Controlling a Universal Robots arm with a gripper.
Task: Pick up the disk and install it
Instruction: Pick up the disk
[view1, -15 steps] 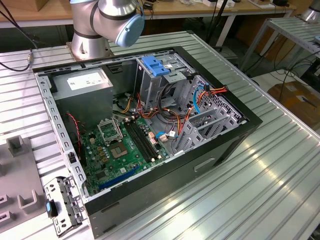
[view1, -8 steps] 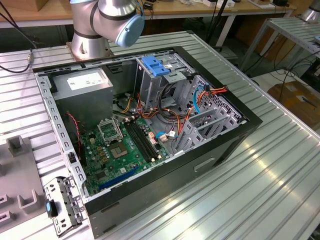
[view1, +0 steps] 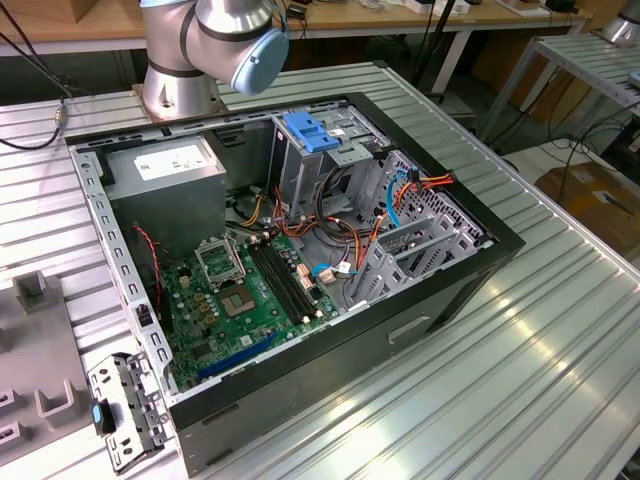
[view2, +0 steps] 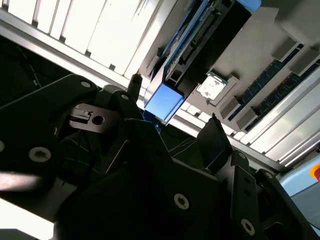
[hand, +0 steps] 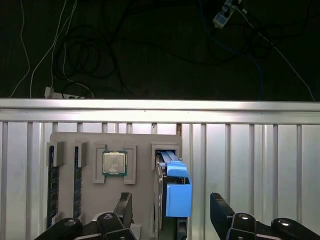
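The disk (hand: 172, 192) stands on edge in a slot of the grey fixture tray (hand: 142, 150), its bright blue carrier rail facing the camera. My gripper (hand: 171, 202) is open and straddles it, one dark finger (hand: 125, 205) on each side with a gap to the disk on both. In the second wrist view the blue rail end (view2: 162, 102) of the disk sits between the two fingertips (view2: 214, 132) of the gripper (view2: 173, 107). In the exterior view the open computer case (view1: 430, 300) lies on the table, with the tall metal drive cage and its blue latch (view1: 312, 135) inside.
A processor chip (hand: 114, 163) and memory sticks (hand: 52, 185) sit in other slots of the tray. Beyond the slatted table's rail (hand: 160, 110) is dark floor with cables. A loose metal bracket (view1: 125, 405) lies by the case's near corner. The arm's base (view1: 180, 80) stands behind the case.
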